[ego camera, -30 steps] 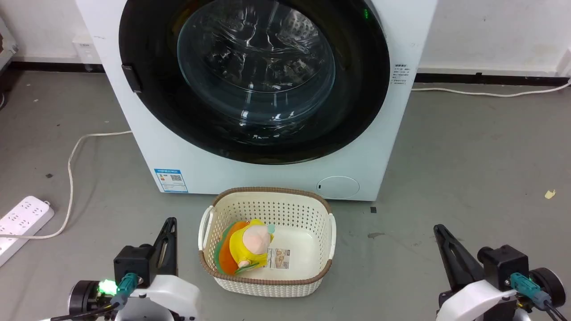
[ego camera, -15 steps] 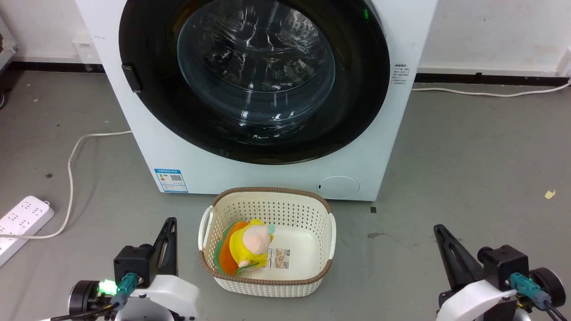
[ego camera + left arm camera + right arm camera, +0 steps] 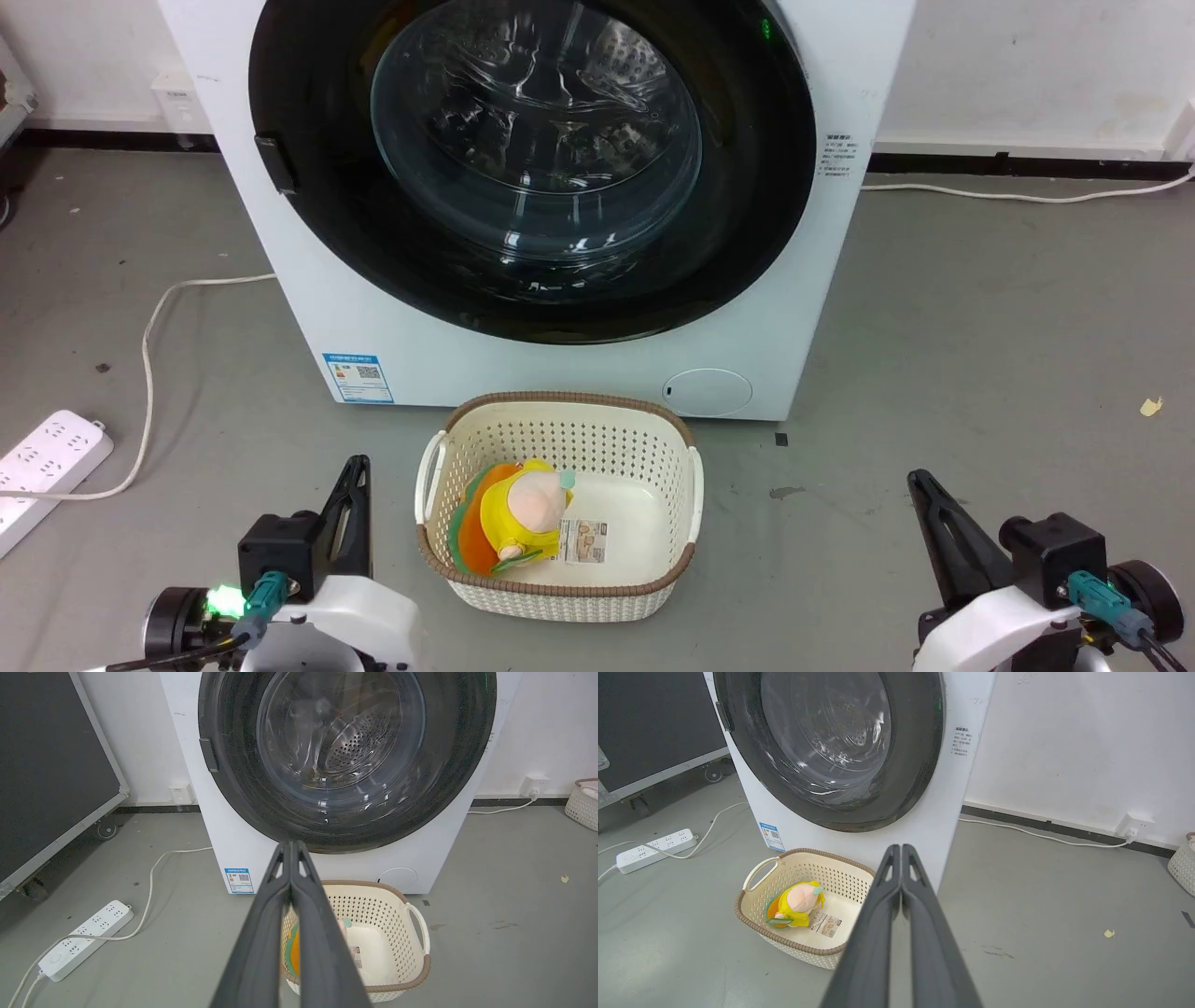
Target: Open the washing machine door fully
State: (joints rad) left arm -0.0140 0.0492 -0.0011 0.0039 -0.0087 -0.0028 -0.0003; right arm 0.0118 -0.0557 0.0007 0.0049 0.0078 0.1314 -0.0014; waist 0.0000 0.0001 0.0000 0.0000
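The white washing machine (image 3: 560, 364) stands ahead on the grey floor. Its round glossy black washing machine door (image 3: 756, 187) with a clear glass centre lies flat against the front, closed, with a small dark handle tab (image 3: 276, 163) on its left rim. The same door (image 3: 233, 779) shows in the left wrist view and again (image 3: 915, 756) in the right wrist view. My left gripper (image 3: 358, 464) is shut and empty at lower left, well short of the machine. My right gripper (image 3: 917, 478) is shut and empty at lower right.
A cream perforated basket (image 3: 677, 467) holding a yellow and orange plush toy (image 3: 518, 518) sits on the floor directly before the machine. A white power strip (image 3: 47, 462) and its cable (image 3: 149, 345) lie at left. A black wheeled panel (image 3: 46, 774) stands far left.
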